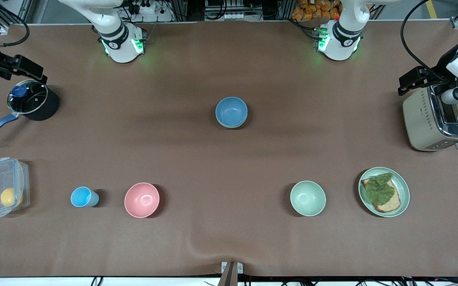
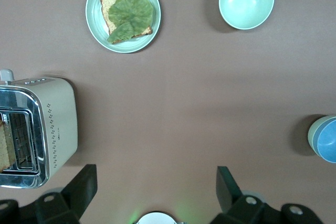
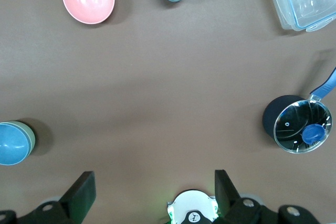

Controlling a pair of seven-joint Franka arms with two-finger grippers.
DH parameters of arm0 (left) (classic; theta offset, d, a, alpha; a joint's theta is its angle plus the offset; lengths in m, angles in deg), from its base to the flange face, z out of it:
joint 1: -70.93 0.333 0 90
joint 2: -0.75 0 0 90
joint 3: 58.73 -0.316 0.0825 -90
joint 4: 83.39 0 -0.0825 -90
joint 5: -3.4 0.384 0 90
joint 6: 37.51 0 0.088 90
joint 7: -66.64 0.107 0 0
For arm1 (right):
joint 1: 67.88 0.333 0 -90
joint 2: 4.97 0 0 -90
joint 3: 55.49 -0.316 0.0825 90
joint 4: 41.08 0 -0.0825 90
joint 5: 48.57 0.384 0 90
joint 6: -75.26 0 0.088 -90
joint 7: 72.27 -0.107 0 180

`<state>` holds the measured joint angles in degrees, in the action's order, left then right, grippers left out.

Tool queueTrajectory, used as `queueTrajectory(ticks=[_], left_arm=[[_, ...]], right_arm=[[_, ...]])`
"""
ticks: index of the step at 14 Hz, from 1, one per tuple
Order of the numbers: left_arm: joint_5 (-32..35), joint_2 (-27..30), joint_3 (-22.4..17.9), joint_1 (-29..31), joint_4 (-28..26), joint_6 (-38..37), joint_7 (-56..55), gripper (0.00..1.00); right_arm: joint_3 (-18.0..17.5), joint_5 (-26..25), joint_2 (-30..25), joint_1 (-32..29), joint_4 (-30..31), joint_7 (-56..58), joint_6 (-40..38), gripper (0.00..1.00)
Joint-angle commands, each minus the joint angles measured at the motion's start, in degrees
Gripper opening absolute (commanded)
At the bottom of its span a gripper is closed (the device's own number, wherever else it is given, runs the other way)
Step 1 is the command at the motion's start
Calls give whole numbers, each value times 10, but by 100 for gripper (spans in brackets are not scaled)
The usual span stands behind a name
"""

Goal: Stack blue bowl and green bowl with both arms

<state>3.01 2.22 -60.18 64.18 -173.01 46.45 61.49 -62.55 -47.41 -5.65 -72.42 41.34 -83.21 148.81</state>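
The blue bowl [image 1: 231, 111] sits nested inside the green bowl [image 1: 233, 124] at the middle of the table; the left gripper [image 2: 156, 182] hangs near the toaster [image 1: 435, 121], fingers spread wide, holding nothing; the right gripper [image 3: 153, 184], near the pot [image 1: 34, 101], is likewise wide and empty.

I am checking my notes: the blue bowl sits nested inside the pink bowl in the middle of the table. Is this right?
Not quite. The blue bowl is nested in a green bowl, not the pink one; the left wrist view shows its pale green rim. The pink bowl stands alone, nearer the front camera, beside the light-blue cup.
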Motion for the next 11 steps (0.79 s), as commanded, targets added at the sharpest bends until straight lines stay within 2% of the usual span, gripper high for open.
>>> queueTrajectory(ticks=[1,2,11], left_arm=[[-15,0,5,4,5,-5,4,100],[-15,0,15,9,5,-5,4,100],[-15,-2,17,9,3,-5,3,100]], right_arm=[[-2,-1,-5,-3,6,1,4,100],[-2,-1,-3,-3,6,0,3,100],[-5,-2,13,1,6,-4,5,100]])
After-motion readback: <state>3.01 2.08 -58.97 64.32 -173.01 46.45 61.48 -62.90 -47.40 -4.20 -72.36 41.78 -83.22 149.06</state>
